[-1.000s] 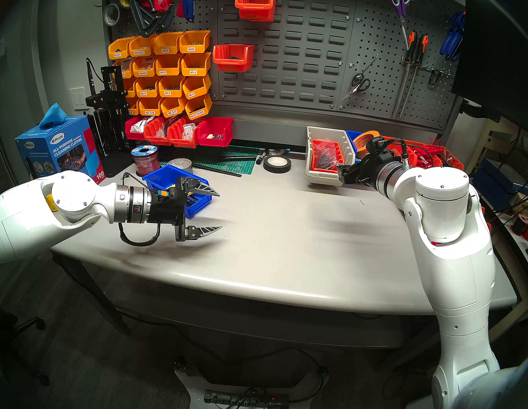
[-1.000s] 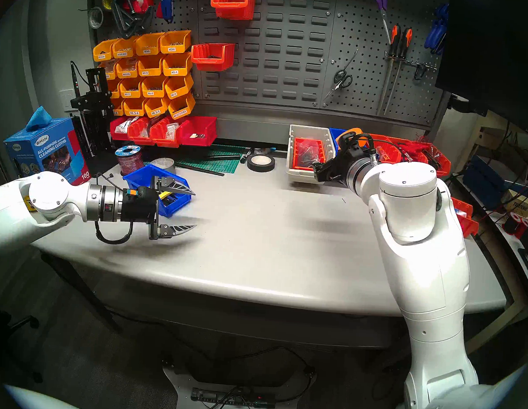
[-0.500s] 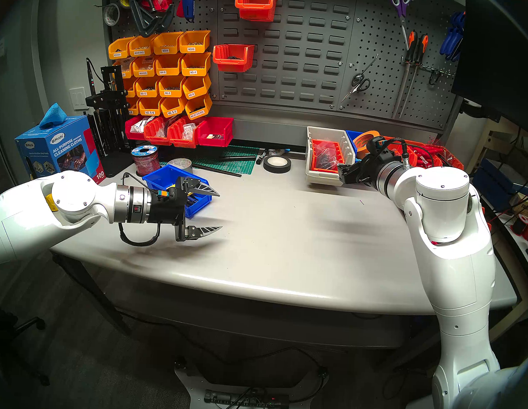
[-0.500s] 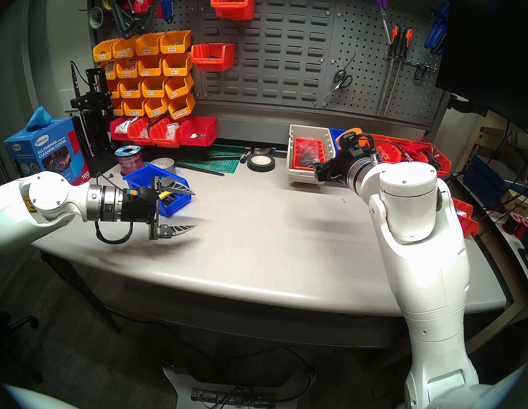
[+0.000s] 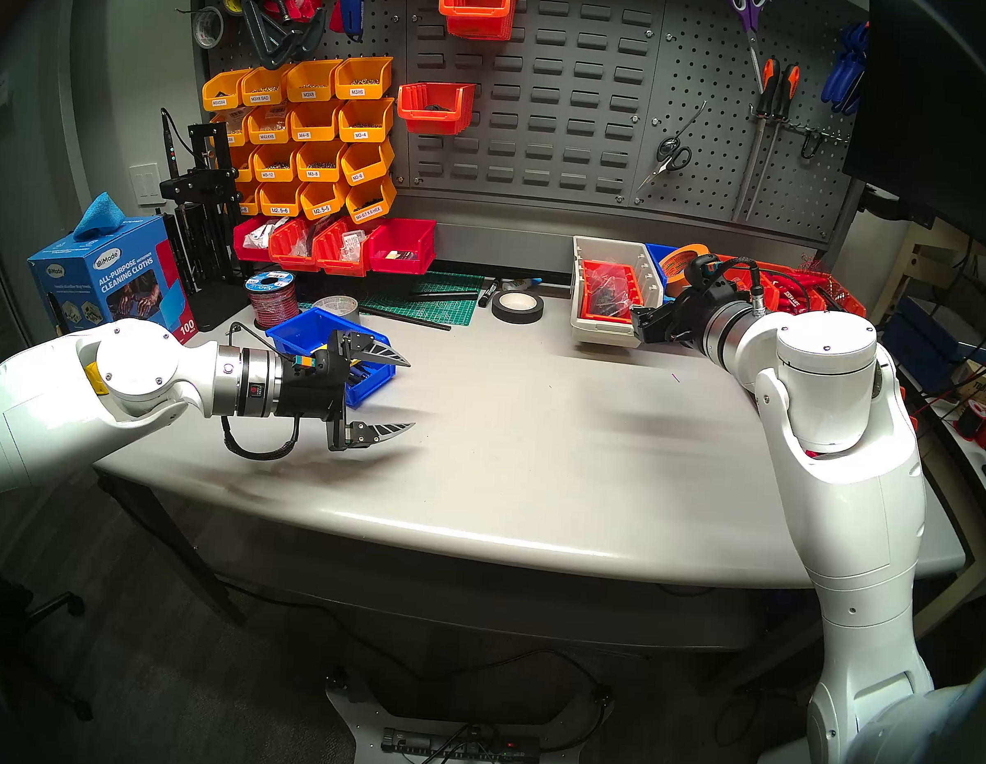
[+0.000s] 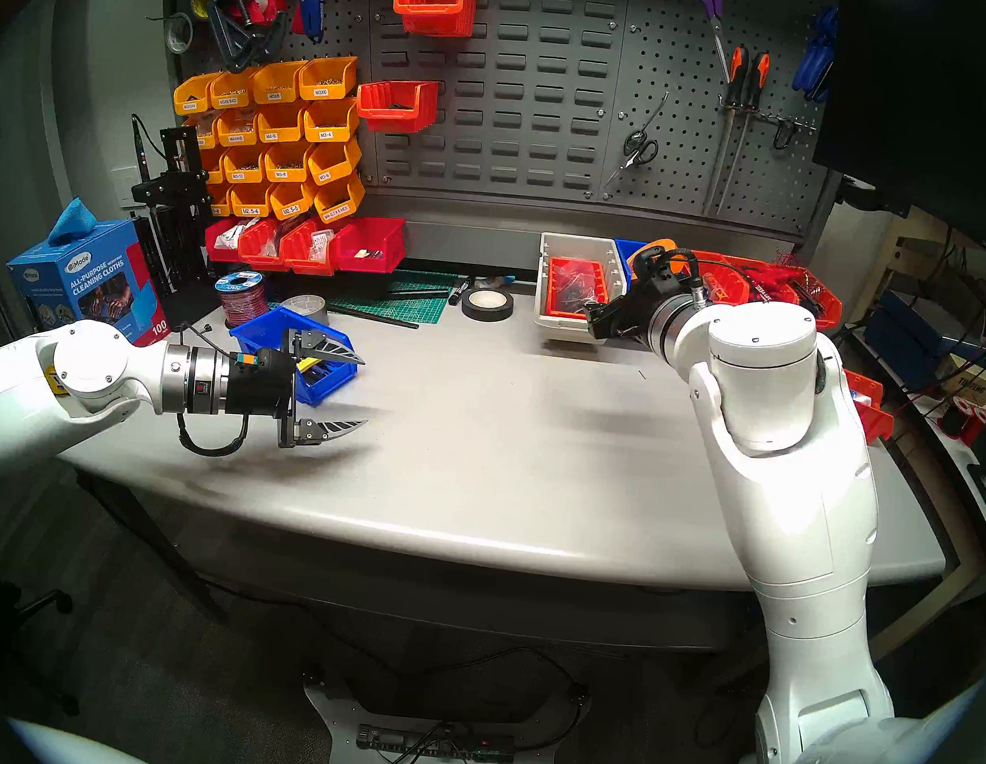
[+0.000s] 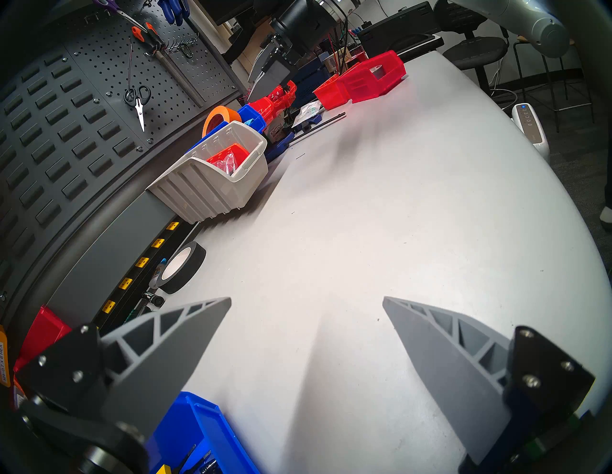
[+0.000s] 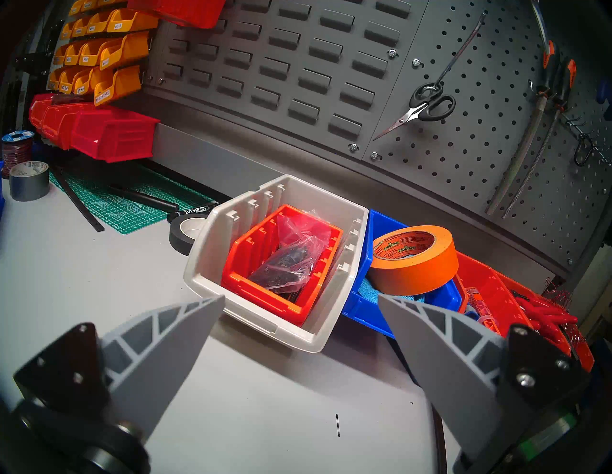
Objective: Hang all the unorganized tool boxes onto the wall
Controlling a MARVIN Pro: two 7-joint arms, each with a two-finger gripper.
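Here the bins on the table (image 5: 533, 443) include these: one blue bin (image 5: 302, 328) at centre left, one beige bin (image 8: 298, 326) holding one orange-red bin (image 8: 265, 291), and a second blue bin (image 8: 367, 308) touching its right side under one tape roll (image 8: 414, 264). The wall (image 5: 551, 91) fills the upper centre. Left gripper (image 5: 407, 394) and right gripper (image 8: 301, 299) both stand apart, empty.

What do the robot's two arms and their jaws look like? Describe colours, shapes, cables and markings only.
Both arms are glossy white with rounded joint housings and silver metal wrist rings. The left gripper and right gripper have black bodies, each bearing two grey, pointed, triangular jaws with open ribbing, fixed on black screwed plates. A black braided cable loops under the left wrist, which also carries a small red marking.
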